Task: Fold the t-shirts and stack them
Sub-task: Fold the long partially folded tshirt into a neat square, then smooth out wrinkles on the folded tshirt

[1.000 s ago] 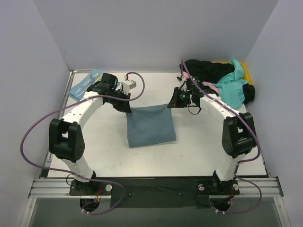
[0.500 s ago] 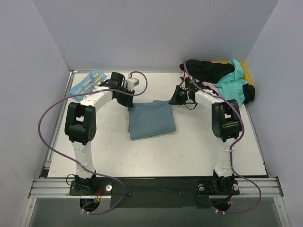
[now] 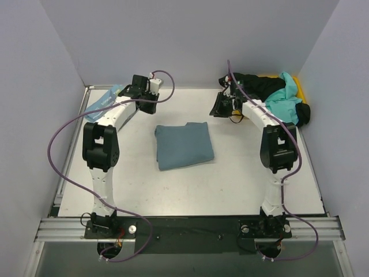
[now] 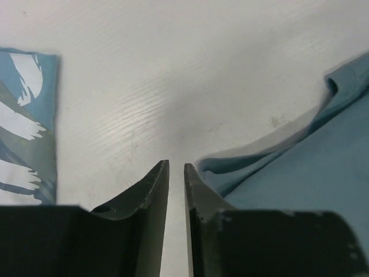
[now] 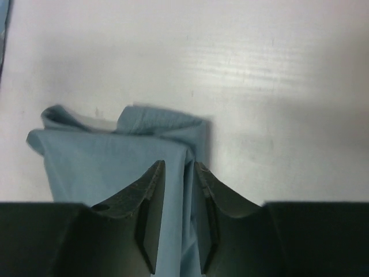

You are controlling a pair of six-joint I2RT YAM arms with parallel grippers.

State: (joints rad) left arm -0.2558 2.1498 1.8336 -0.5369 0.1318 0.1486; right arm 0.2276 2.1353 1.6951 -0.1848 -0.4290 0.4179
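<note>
The slate-teal t-shirt [image 3: 183,144] lies folded into a rough square mid-table. My left gripper [image 3: 141,97] hovers beyond its far left corner, jaws a narrow slit apart with only bare table between them [image 4: 176,166]; the shirt's edge [image 4: 323,173] lies to the right. My right gripper [image 3: 222,107] hovers beyond the far right corner, jaws slightly apart and empty [image 5: 179,164], with the shirt [image 5: 104,167] on the table below. The light-blue lettered t-shirt [image 3: 102,103] lies folded at the far left and also shows in the left wrist view [image 4: 29,115].
A heap of t-shirts, black [image 3: 253,85], turquoise [image 3: 282,101] and a bit of pink [image 3: 253,104], sits on the yellow bin [image 3: 297,85] at the back right corner. Grey walls enclose the table on three sides.
Both grippers carried the teal shirt's far edge toward the back, let it go, and drew away toward the back of the table. The shirt now lies free.
</note>
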